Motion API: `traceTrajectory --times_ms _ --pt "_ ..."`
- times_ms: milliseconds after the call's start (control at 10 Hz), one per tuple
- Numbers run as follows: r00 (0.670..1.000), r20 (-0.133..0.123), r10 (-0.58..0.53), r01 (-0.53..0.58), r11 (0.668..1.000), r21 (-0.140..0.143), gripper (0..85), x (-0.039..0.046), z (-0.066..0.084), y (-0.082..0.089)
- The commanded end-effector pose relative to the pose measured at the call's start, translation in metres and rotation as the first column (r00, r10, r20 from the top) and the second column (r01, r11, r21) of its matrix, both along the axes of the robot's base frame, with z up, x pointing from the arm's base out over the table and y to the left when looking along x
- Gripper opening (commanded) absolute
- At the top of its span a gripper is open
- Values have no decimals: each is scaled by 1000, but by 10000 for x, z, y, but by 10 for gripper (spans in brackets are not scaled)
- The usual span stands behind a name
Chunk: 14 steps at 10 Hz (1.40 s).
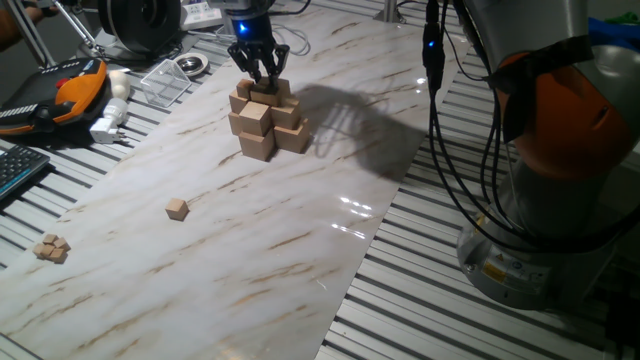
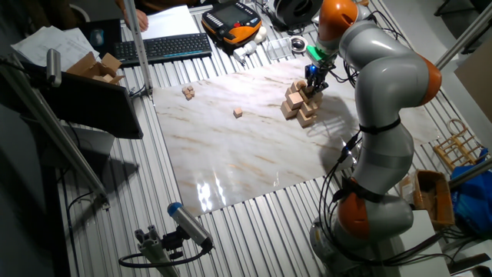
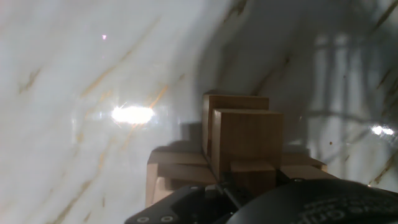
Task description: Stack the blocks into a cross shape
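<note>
The cross shape (image 1: pixel 262 122) is a tiered cluster of larger tan cubes at the far middle of the marble board, also visible in the other fixed view (image 2: pixel 298 105). My gripper (image 1: pixel 265 82) (image 2: pixel 311 80) hangs straight over its top, fingers narrowed around a small block (image 3: pixel 252 177) that rests on or just above the top tier. In the hand view, big cubes (image 3: pixel 245 140) fill the centre. One loose block (image 1: pixel 177 208) (image 2: pixel 238 113) lies alone on the board. A few more blocks (image 1: pixel 52 248) (image 2: pixel 188 93) sit clustered near the board's edge.
An orange teach pendant (image 1: pixel 70 90), a white plug (image 1: pixel 108 125), a clear plastic tray (image 1: pixel 165 80) and a keyboard (image 1: pixel 15 170) lie on the slatted table beside the board. The robot's base (image 1: pixel 540 200) and hanging cables (image 1: pixel 435 120) stand on the right.
</note>
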State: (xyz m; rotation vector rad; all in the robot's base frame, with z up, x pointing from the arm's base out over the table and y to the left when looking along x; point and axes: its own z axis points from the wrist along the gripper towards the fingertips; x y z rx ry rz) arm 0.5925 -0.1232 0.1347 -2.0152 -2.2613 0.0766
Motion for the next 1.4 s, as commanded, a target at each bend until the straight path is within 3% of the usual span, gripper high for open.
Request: traceTrajectory --times_ms 0,200,300,900,1100,1300 --pt "1000 2 -2 2 1000 0 340 5 9 2" --pt "1000 4 -5 5 1000 -1 340 9 21 10" --pt "1000 5 -6 6 1000 -2 510 13 29 14" --pt "1000 -8 14 -14 1000 -14 510 14 132 9" --pt "999 -23 35 -36 999 -11 510 5 229 -11" --pt "999 -18 46 -46 999 -8 510 1 328 69"
